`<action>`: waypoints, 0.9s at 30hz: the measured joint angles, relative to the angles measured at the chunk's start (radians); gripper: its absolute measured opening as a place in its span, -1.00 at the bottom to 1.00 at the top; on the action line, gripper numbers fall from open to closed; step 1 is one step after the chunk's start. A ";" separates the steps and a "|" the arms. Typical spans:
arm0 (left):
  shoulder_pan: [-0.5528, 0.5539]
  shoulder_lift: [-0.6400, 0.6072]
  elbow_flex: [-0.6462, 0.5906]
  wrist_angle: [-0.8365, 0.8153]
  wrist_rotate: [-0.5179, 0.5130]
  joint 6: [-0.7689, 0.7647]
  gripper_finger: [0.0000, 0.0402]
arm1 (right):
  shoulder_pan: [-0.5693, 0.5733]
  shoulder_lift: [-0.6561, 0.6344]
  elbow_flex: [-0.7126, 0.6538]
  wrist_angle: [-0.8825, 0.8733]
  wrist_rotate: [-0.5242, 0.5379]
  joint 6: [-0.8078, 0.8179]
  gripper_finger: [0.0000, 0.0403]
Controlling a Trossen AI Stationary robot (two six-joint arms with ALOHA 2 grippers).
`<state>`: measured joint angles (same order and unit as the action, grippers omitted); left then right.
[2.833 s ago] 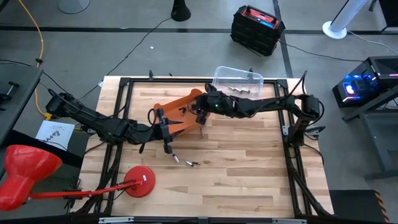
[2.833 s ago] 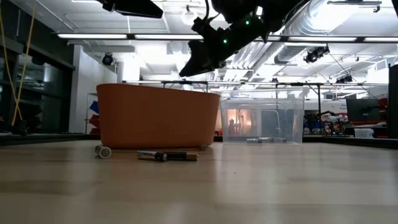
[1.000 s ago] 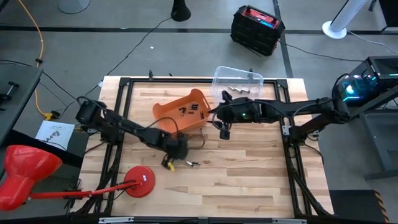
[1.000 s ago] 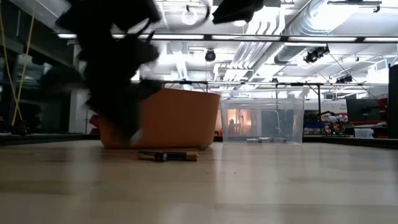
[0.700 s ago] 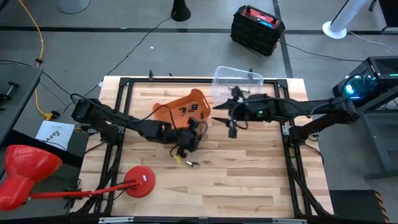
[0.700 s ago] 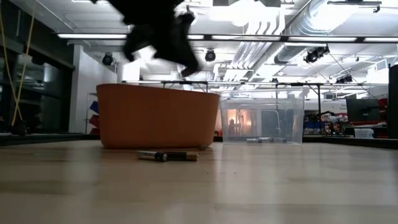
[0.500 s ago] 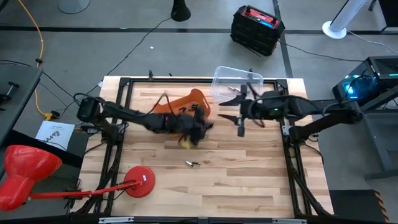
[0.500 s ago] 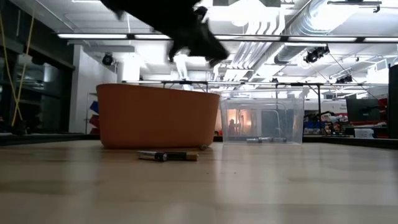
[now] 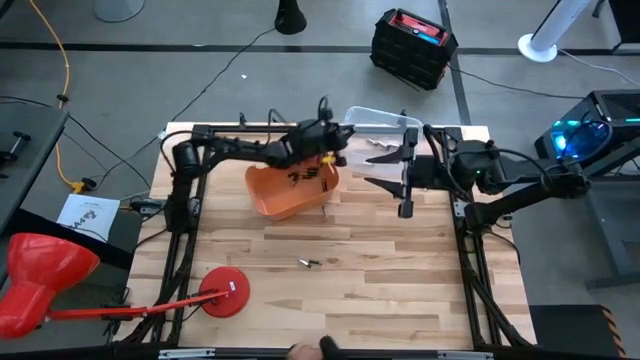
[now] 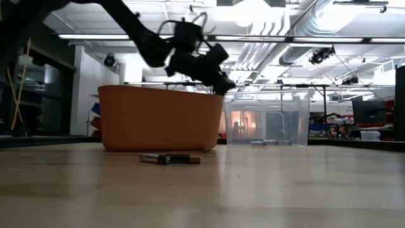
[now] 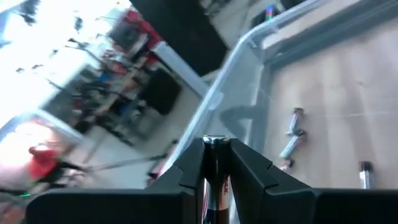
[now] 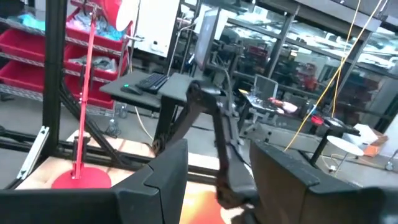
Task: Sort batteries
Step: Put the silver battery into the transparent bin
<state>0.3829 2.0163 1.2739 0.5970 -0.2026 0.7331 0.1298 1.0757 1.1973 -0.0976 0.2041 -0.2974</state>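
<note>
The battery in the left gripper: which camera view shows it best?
The left wrist view: the battery stands clamped between the left gripper's fingers, near the clear bin. High and low views show only the gripper, not the battery.

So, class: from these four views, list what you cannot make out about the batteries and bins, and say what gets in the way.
- Orange bin contents: low view, hidden by its opaque wall.
- Battery types in that bin: high view, too small.
- Clear bin: high view, partly covered by both arms.
- Battery in the left tool: left wrist view, its lower end cut off by the picture's edge.
- Loose batteries on the table: count unclear, too small.
</note>
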 joint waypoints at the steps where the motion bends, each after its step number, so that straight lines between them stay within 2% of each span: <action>1: 0.007 0.017 0.036 -0.046 0.026 -0.019 -0.77 | 0.001 0.001 0.000 -0.004 0.000 0.000 -0.17; 4: 0.011 0.056 0.148 -0.203 0.105 -0.066 -0.77 | 0.000 0.006 0.000 -0.022 0.001 0.000 -0.17; 9: -0.006 0.072 0.252 -0.409 0.115 -0.123 -0.76 | 0.002 0.009 0.000 -0.052 0.006 0.009 -0.17; 14: -0.021 0.045 0.296 -0.555 0.053 -0.112 -0.57 | 0.002 0.009 0.000 -0.086 0.009 0.032 -0.17; 23: -0.054 -0.041 0.320 -0.613 0.036 -0.112 -0.21 | 0.002 0.009 0.000 -0.093 0.010 0.034 -0.17; 27: -0.080 -0.134 0.320 -0.808 0.029 -0.141 -0.14 | 0.002 0.009 0.000 -0.125 0.010 0.034 -0.17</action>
<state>0.3033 1.8821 1.5936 -0.2111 -0.1732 0.5925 0.1314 1.0847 1.1969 -0.2229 0.2138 -0.2630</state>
